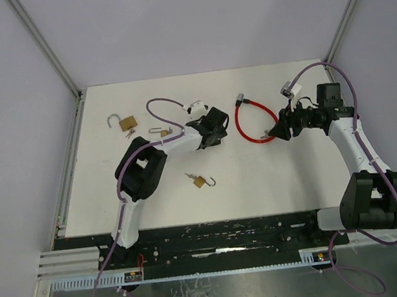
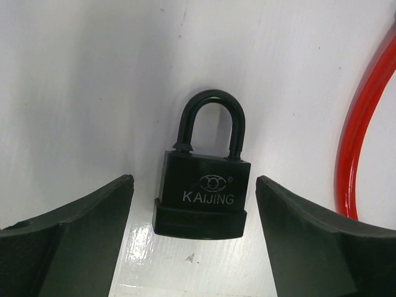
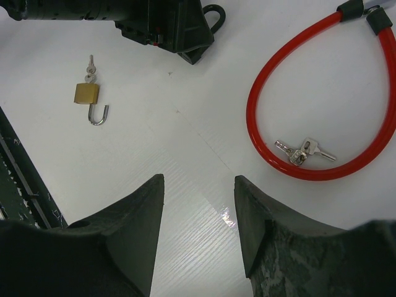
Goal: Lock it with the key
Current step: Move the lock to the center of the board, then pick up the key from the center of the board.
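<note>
between your open left fingers (image 2: 80, 235) the black padlock (image 2: 201, 195) lies untouched, shackle pointing away from the wrist; the keys (image 3: 304, 151) lie just left of your open right fingers (image 3: 124, 241).

one overhead, two close wrist views

From where I stand, pale capitals spelling KAIJING run across the body of the black padlock (image 2: 201, 192), in the middle of the left wrist view, just under a small oval emblem.
</note>
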`<state>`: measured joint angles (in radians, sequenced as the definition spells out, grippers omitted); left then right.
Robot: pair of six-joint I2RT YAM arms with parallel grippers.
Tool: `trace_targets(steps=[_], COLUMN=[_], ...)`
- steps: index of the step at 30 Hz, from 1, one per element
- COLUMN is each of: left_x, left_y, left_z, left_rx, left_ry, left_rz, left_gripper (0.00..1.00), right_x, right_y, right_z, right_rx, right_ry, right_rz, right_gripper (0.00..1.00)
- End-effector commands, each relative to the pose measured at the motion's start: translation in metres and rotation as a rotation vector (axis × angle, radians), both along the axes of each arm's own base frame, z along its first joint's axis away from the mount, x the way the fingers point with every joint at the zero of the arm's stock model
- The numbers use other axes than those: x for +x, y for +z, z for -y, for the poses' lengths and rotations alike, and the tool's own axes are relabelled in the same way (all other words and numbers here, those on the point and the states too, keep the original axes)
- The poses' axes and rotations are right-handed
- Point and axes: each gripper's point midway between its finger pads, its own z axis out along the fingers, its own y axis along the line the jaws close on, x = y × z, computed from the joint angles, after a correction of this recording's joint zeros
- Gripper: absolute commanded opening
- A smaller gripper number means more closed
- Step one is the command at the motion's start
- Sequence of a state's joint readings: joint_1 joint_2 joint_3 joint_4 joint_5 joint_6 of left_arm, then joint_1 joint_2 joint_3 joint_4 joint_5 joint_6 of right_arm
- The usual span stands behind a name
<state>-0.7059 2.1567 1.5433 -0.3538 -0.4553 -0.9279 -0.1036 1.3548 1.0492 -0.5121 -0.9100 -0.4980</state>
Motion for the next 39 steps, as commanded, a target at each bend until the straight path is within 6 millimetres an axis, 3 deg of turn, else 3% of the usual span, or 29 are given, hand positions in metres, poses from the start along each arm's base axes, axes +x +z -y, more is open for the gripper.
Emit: trace_targets(steps=[1, 8, 10, 13, 16, 20, 21, 22, 24, 26, 28, 33, 39], left_x=[0.019, 0.044, 0.051, 0.048, 0.056, 0.096, 0.103, 0.115, 0.128, 0.14, 0.144, 0.149, 0.149], left_y=[0.04, 0.11, 0.131, 0.171, 0.195, 0.177, 0.165, 0.167, 0.145, 0.137, 0.124, 0.097, 0.072], left_z=[-0.004, -0.011, -0.001, 0.027, 0.026, 0.004, 0.003, 0.003, -0.001, -0.007, -0.012, -0.02, -0.018], left_rx=[0.005, 0.047, -0.008, -0.196, -0.232, -0.131, -0.121, -0.091, 0.001, 0.074, 0.125, 0.279, 0.455], left_ry=[0.026, -0.09, -0.235, -0.576, -0.748, -0.743, -0.756, -0.769, -0.772, -0.76, -0.755, -0.793, -0.874], left_rz=[0.129, 0.316, 0.368, 0.478, 0.544, 0.444, 0.397, 0.403, 0.334, 0.328, 0.315, 0.284, 0.245], left_gripper=[0.79, 0.94, 1.0, 1.0, 1.0, 1.0, 1.0, 1.0, 1.0, 1.0, 0.94, 0.69, 0.59], right_x=[-0.001, -0.002, -0.002, -0.002, -0.002, -0.002, -0.002, -0.002, -0.002, -0.001, -0.001, 0.0, 0.0], right_y=[0.011, 0.013, 0.013, 0.013, 0.014, 0.012, 0.012, 0.011, 0.01, 0.008, 0.007, 0.004, 0.0], right_z=[-0.005, -0.005, -0.005, -0.006, -0.006, -0.006, -0.006, -0.006, -0.005, -0.005, -0.005, -0.004, -0.004], right_rx=[0.018, 0.018, 0.02, 0.021, 0.024, 0.025, 0.023, 0.022, 0.021, 0.02, 0.02, 0.017, 0.016], right_ry=[0.031, 0.035, 0.037, 0.037, 0.039, 0.039, 0.04, 0.038, 0.038, 0.037, 0.037, 0.034, 0.031], right_rz=[0.036, 0.04, 0.039, 0.039, 0.04, 0.034, 0.035, 0.032, 0.03, 0.026, 0.021, 0.012, -0.001], right_gripper=[0.56, 0.56, 0.56, 0.56, 0.56, 0.56, 0.56, 0.56, 0.56, 0.56, 0.56, 0.56, 0.56])
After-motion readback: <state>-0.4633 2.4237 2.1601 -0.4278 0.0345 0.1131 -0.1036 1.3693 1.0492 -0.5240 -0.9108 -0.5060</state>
